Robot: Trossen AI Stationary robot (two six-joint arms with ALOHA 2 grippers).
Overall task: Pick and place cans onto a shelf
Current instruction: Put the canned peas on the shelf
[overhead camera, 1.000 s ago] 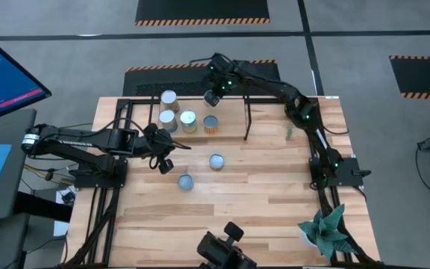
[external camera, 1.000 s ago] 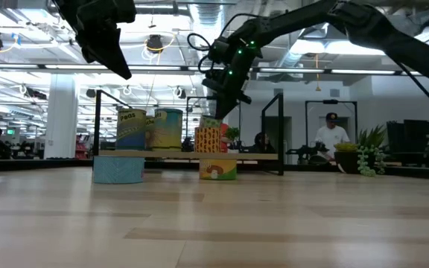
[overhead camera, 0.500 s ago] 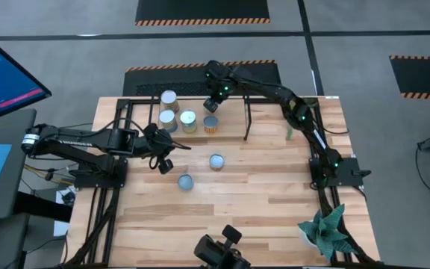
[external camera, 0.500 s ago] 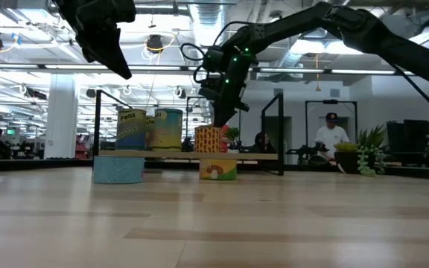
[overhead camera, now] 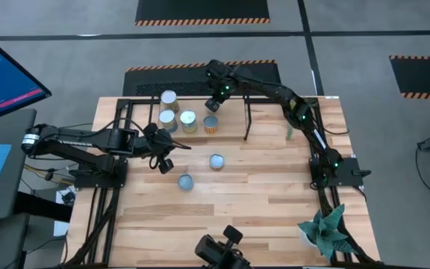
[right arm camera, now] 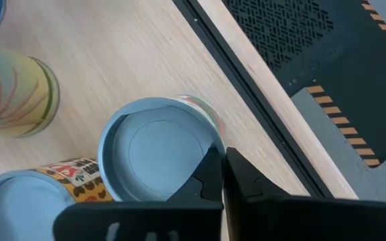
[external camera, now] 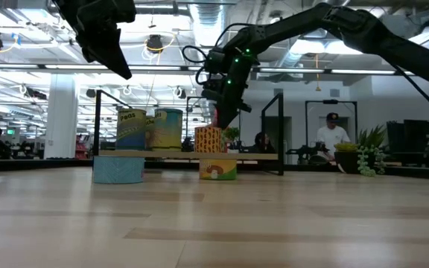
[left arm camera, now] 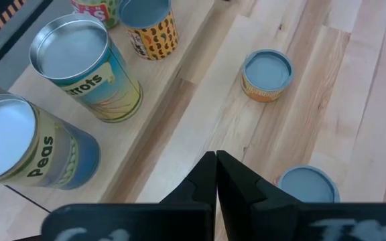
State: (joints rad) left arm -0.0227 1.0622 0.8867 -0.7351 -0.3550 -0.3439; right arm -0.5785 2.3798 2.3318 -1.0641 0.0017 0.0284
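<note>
A: Where do things stand?

B: The right gripper [overhead camera: 216,102] is at the far side of the surface [overhead camera: 275,202], over the shelf [overhead camera: 234,125], with its fingers pressed together and nothing between them. Their tips sit at the rim of the can behind the orange-labelled one on the shelf board. From the low view I can't tell whether they touch it.

A: And the other cans?

B: Three more stand on the shelf to the left: one silvery top at the far end [overhead camera: 169,98], and two side by side nearer, [overhead camera: 167,118] and [overhead camera: 188,119]. Two short blue-topped cans are still on the surface, one near the middle [overhead camera: 216,161] and one nearer and to the left [overhead camera: 186,181].

A: The left arm?

B: The left gripper [overhead camera: 165,164] hangs above the surface near the shelf's left end, fingers closed and empty, waiting.

A: So what's the sensible move?

B: I'd judge the placing is done and the right arm should clear off. It should lift straight up first, so the tips don't drag across the can's rim and tip it into its neighbours. Then it can swing toward the middle can, spreading the fingers before it descends.
</note>
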